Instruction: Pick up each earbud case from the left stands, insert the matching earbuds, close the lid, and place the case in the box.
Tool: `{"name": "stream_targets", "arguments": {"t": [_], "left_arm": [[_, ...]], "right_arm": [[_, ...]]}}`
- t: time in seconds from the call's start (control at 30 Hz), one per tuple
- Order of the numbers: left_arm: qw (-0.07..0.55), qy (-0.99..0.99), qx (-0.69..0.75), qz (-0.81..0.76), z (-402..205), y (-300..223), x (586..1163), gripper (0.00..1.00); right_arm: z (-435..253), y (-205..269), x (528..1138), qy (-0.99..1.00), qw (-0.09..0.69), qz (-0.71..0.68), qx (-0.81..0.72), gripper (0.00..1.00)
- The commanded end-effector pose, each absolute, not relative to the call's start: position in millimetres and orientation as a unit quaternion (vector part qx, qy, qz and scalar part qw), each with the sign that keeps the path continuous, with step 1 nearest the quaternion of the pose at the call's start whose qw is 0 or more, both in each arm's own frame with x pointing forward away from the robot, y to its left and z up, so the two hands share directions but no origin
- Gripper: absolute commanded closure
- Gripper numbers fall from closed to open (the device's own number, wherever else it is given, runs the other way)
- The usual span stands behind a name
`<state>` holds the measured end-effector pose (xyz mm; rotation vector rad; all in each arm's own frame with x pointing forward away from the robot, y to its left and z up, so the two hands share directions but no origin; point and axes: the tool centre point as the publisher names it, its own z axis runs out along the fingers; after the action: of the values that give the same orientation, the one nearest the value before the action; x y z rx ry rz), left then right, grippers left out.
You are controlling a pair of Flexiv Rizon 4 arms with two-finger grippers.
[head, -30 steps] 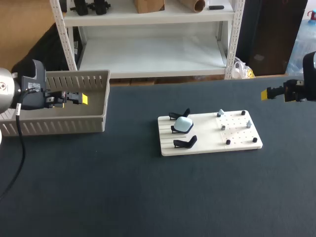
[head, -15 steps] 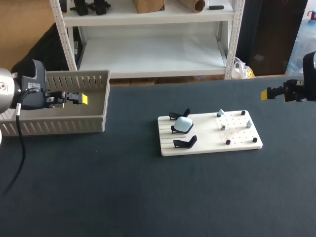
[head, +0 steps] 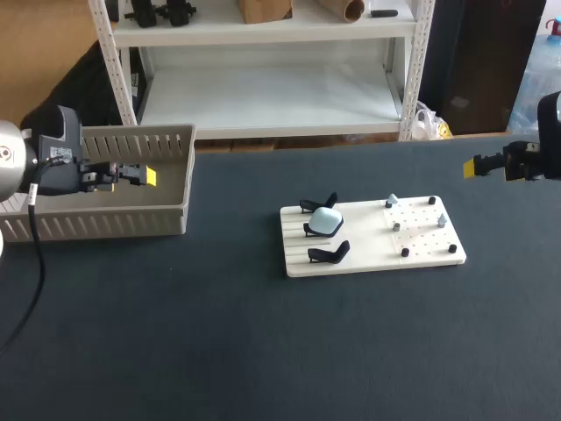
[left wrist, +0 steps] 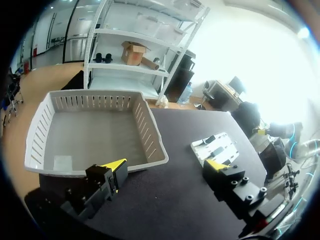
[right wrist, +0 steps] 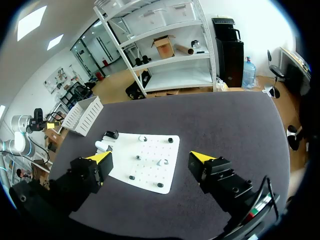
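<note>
Resting on the middle black stand [head: 312,230] of a white board [head: 368,260] on the worktop [head: 263,351], the pale blue earbud case [head: 327,221] lies well apart from both wide-open, empty hands: left hand [head: 147,176] over the grey box [head: 131,224], right hand [head: 474,167] beyond the board's right, seemingly slightly nearer.

In the head view the left arm [head: 35,167], at nine o'clock, runs off the edge and hides the box's [head: 131,224] left end. The right arm [head: 545,151], at three o'clock, is likewise cut off. The small bits [head: 396,225] on the white board [head: 368,260] are too small to identify. Whether the pale blue case [head: 327,221] has its lid open cannot be told.
</note>
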<state>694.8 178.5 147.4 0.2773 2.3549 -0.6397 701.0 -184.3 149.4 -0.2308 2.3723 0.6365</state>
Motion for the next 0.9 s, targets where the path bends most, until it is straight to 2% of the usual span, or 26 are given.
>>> {"name": "stream_targets", "arguments": {"t": [0.03, 0.3, 0.57, 0.9], "left_arm": [[0.338, 0.892, 0.136, -0.266, 153.2, 170.1, 701.7, 0.0], [0.365, 0.835, 0.298, -0.284, 167.6, 131.2, 704.2, 0.0], [0.366, 0.765, 0.44, -0.295, 177.2, 99.9, 706.6, 0.0], [0.348, 0.701, 0.559, -0.274, 158.6, 67.3, 721.7, 0.0]], "right_arm": [[149.2, -184.6, 701.2, 0.907, 0.331, 0.244, -0.089, 0.0], [149.2, -184.6, 701.2, 0.907, 0.331, 0.244, -0.089, 0.0], [149.2, -184.6, 701.2, 0.907, 0.331, 0.244, -0.089, 0.0], [149.2, -184.6, 701.2, 0.907, 0.331, 0.244, -0.089, 0.0]]}}
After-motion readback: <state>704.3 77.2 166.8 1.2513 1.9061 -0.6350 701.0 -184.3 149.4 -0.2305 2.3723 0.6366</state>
